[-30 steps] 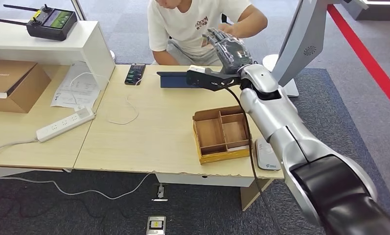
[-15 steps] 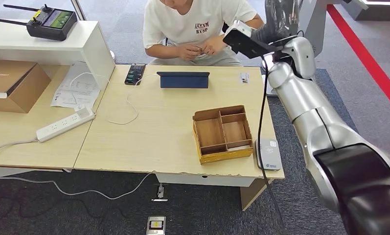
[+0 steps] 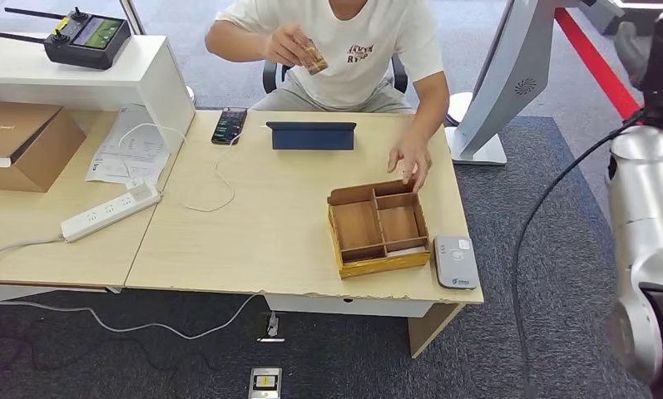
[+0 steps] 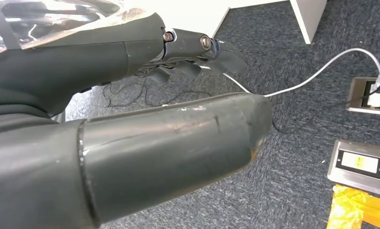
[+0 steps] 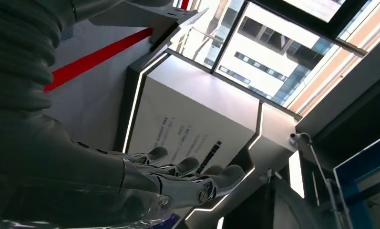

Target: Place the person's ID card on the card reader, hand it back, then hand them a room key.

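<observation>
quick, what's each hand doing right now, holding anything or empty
Left hand: open, holding nothing, hanging over the carpet.
Right hand: open, fingers stretched out and apart, holding nothing, raised up off the table.

The pale wood-grain table carries a tan wooden compartment tray with a yellow near edge, a light grey card reader, a navy blue tablet stand and a white power strip. The person's T-shirt is white with dark lettering. The carpet is speckled dark grey-blue, crossed by a red stripe. The dark grey left robot hand hangs over it; the right robot hand is dark grey too.
</observation>
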You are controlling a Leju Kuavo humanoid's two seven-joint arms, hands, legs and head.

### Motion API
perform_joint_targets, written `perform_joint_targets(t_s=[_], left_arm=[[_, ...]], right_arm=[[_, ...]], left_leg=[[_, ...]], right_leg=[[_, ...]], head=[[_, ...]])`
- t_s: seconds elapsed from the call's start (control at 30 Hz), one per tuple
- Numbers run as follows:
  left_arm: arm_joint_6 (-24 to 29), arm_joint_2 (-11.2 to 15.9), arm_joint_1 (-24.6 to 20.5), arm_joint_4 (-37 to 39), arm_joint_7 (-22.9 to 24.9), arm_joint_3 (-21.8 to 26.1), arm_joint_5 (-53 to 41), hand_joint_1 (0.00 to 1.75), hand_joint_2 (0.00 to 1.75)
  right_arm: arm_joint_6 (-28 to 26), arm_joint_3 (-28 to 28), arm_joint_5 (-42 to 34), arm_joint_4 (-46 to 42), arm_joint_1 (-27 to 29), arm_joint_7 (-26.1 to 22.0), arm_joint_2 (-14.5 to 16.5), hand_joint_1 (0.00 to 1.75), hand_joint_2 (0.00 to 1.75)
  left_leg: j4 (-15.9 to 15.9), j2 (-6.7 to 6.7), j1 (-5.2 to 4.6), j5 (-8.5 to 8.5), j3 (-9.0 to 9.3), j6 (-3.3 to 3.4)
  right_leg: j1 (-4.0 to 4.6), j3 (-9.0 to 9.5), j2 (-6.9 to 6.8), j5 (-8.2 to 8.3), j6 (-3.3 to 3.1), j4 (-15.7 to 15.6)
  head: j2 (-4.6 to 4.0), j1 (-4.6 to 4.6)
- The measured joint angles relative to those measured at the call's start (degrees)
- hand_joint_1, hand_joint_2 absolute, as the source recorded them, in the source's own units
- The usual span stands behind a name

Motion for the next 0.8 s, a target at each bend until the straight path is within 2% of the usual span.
perform_joint_targets(t_s=[0.2, 0.37, 0.57, 0.8], left_arm=[[0.0, 0.0, 0.0, 0.0, 0.0, 0.9, 0.6, 0.0, 0.0], [0.0, 0.0, -0.2, 0.0, 0.2, 1.1, 0.7, 0.0, 0.0], [0.0, 0.0, -0.3, 0.0, 0.6, 1.1, 0.8, 0.0, 0.0], [0.2, 0.0, -0.4, 0.0, 0.6, 1.4, 0.7, 0.0, 0.0]], right_arm=[[-2.2, -9.3, -9.0, -1.3, 8.2, -2.4, -7.0, 0.0, 1.75], [-2.6, -16.0, -12.5, -1.2, 15.3, -3.5, -11.1, 0.0, 1.75], [-2.6, -22.8, -14.4, 0.1, 21.9, -4.2, -13.8, 0.0, 1.75], [-2.5, -30.1, -17.1, 3.3, 28.7, -2.3, -15.1, 0.0, 1.75]], left_leg=[[0.0, -0.04, 0.02, -0.01, -0.07, 0.01], [-0.1, -0.01, 0.02, -0.03, -0.1, -0.01], [-0.1, 0.0, 0.01, -0.03, -0.1, -0.01], [-0.1, 0.01, 0.01, -0.03, -0.11, -0.01]], right_leg=[[0.02, -0.03, -0.02, -0.03, 0.02, 0.0], [0.02, -0.06, 0.0, -0.04, 0.02, 0.0], [0.01, -0.09, 0.0, -0.04, 0.02, 0.0], [0.0, -0.09, 0.0, -0.05, 0.01, 0.0]], head=[[0.0, 0.0], [0.0, 0.01], [0.0, 0.0], [0.0, 0.0]])
